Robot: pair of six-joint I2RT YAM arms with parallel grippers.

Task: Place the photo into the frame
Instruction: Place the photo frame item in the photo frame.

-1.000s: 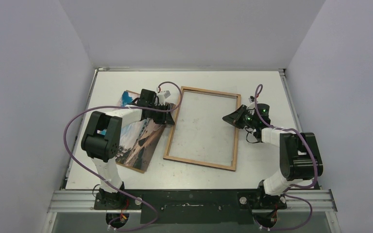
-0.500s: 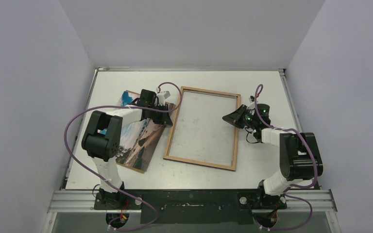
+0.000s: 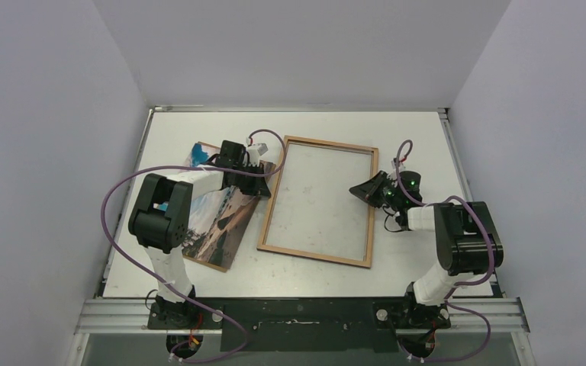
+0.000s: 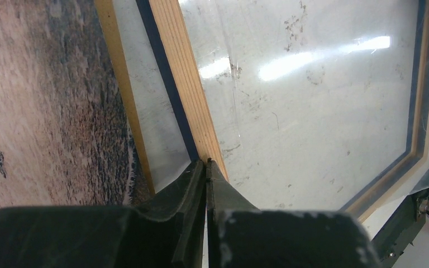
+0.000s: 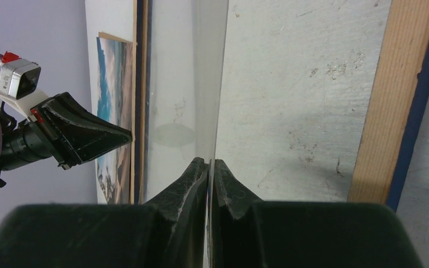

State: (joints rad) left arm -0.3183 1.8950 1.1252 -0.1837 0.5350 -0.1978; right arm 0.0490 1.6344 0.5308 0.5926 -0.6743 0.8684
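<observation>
The frame (image 3: 313,256) lies flat in the middle of the table, light wood side up. The photo (image 3: 221,217), a beach print, lies left of it on a brown board. My left gripper (image 3: 269,181) is shut, its tips (image 4: 207,162) against the frame's left rail (image 4: 184,72). My right gripper (image 3: 356,191) sits just inside the frame's right rail (image 5: 394,95). It is shut (image 5: 209,162) on the edge of a thin clear sheet (image 5: 209,84) that stands over the frame opening. The photo (image 5: 111,111) and left gripper (image 5: 127,135) show in the right wrist view.
The brown board's (image 3: 212,263) near corner shows below the photo. Its light edge (image 4: 117,84) runs beside the frame's rail. Purple cables (image 3: 122,191) loop over the left of the table. White walls close the table on three sides.
My right gripper has come down slightly at the frame's right rail. The left gripper, frame and photo have not moved.
</observation>
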